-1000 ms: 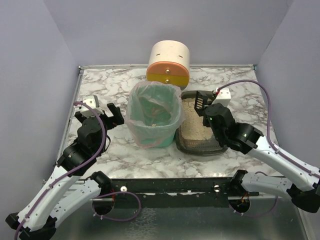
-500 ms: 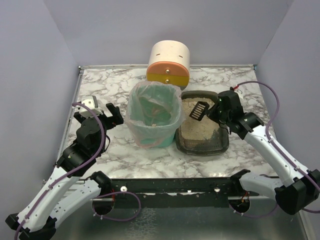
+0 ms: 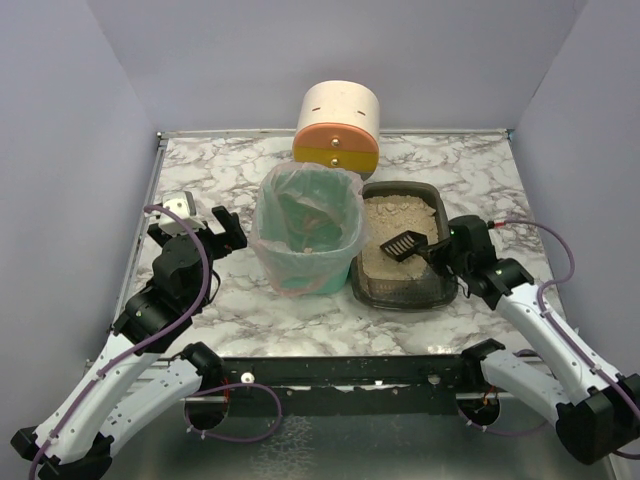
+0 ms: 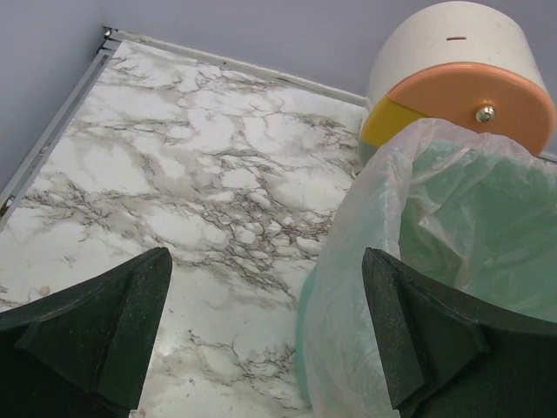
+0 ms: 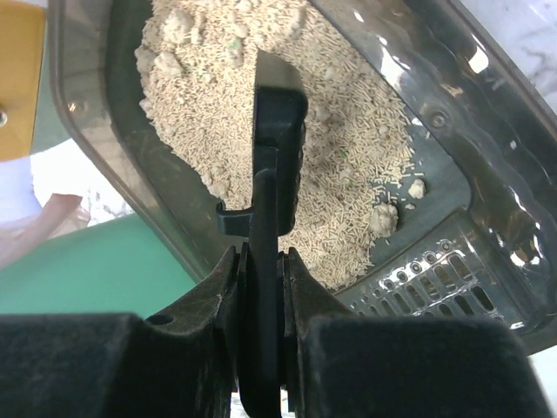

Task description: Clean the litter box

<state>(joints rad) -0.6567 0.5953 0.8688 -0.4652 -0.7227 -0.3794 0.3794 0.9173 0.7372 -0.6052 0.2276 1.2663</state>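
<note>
The litter box [image 3: 404, 299] sits on the marble tabletop [image 3: 200, 170] at 3 o'clock of the green bin [image 3: 310, 272]. The right pincer [image 3: 437, 252] pinches a black scoop [image 3: 402, 243] over the litter; the left pincer [image 3: 200, 235], at the bin's 9 o'clock, hovers spread wide

Top view: bright, even, diffuse light from overhead. Shadows are soft, with a faint dark fringe on the marble table [image 3: 480, 170] along the near side of the litter box [image 3: 400, 187]. Frame sharp throughout.

Right wrist view: hard white glints on the box's glossy right wall. Litter inside is crisp. Scoop [image 5: 277, 104] and right gripper [image 5: 261, 261], nearer than the box, are near-black and soft, with little detail. Left of the box, a pale patch is blown out.

Left wrist view: marble veins sharp. Left gripper [image 4: 265, 348] is dark, its edges soft.
</note>
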